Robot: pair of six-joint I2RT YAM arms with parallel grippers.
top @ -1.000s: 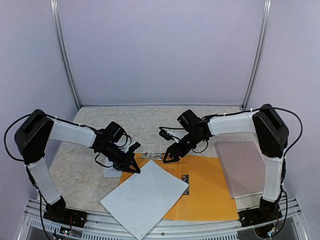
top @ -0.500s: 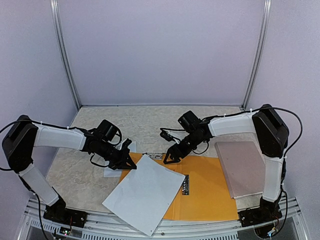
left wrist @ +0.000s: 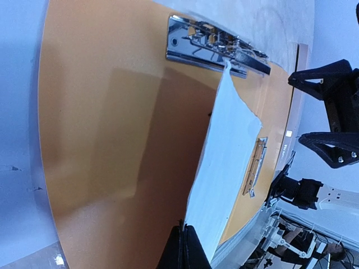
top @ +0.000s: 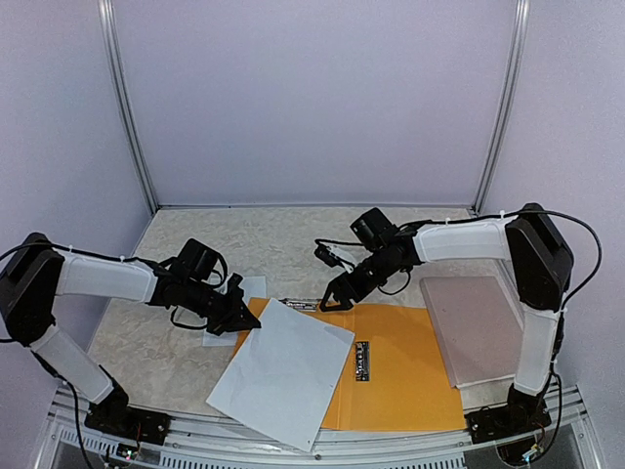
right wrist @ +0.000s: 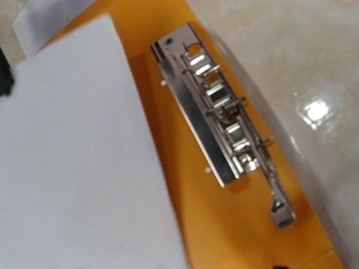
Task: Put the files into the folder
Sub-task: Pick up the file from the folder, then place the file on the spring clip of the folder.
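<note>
kev_b: Marbled beige table [top: 283,239], pale lavender walls [top: 312,98] all round. So where's the paperwork at?

jo77: The folder [top: 410,362] lies open and flat on the near half of the table, orange inside facing up. The files [top: 278,376] are a white stack lying crooked across its left half. Their near corner sticks out past the folder toward the front rail.

kev_b: Who's got hold of them?

jo77: The left gripper [top: 241,320]. It's pinched tight on the far-left corner of the files. In its wrist view the fingertips [left wrist: 171,252] are closed flat on the paper edge, and the sheets throw a shadow on the orange.

kev_b: And the other arm?

jo77: The right gripper [top: 335,296] hangs over the metal clip [top: 301,306] at the folder's far edge, jaws spread with nothing between them. It's not touching the clip. From the right wrist view the clip [right wrist: 216,131] is bare chrome. The files' edge sits just beside it, with a strip of orange showing between.

kev_b: Anything else lying around?

jo77: A pinkish-brown board [top: 479,327] sits right up against the folder's right side. There's also another white sheet [top: 254,286] on the table under the left arm, beside the folder's left edge.
</note>
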